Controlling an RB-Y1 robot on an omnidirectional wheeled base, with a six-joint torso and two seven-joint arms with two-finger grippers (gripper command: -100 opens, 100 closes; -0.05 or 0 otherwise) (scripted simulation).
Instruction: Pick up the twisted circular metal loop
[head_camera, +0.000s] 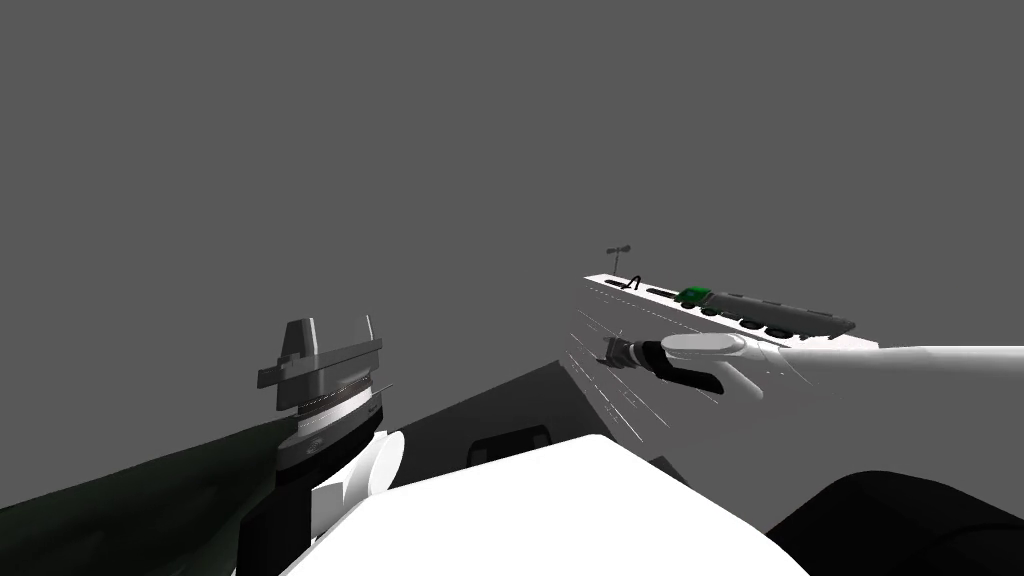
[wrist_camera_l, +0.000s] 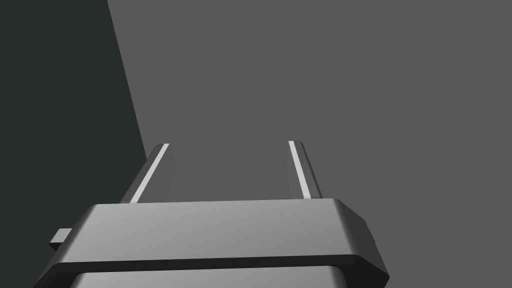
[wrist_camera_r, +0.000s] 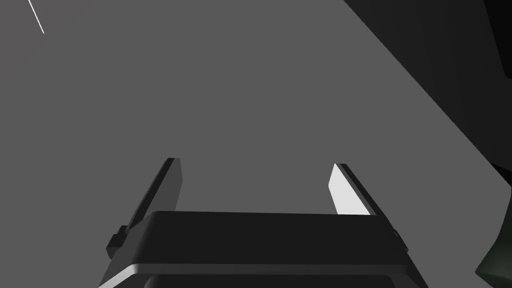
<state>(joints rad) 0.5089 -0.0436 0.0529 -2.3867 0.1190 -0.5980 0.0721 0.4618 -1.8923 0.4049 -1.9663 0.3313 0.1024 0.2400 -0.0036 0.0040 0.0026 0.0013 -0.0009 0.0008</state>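
Note:
A small dark curved loop (head_camera: 632, 282) stands on the top of a white cabinet (head_camera: 625, 385) at the right of the head view, near its far end. My right gripper (head_camera: 608, 350) reaches in from the right and hovers beside the cabinet's near face, below and short of the loop. Seen from the right wrist, the right gripper (wrist_camera_r: 256, 162) is open, with nothing between its fingers and a flat grey surface ahead. My left gripper (head_camera: 334, 325) is raised at the lower left, far from the cabinet. The left gripper (wrist_camera_l: 229, 144) is open and empty.
A green and grey toy truck (head_camera: 765, 312) lies along the cabinet top, to the right of the loop. A small grey T-shaped object (head_camera: 618, 250) stands just beyond the cabinet's far end. Plain grey surrounds everything else.

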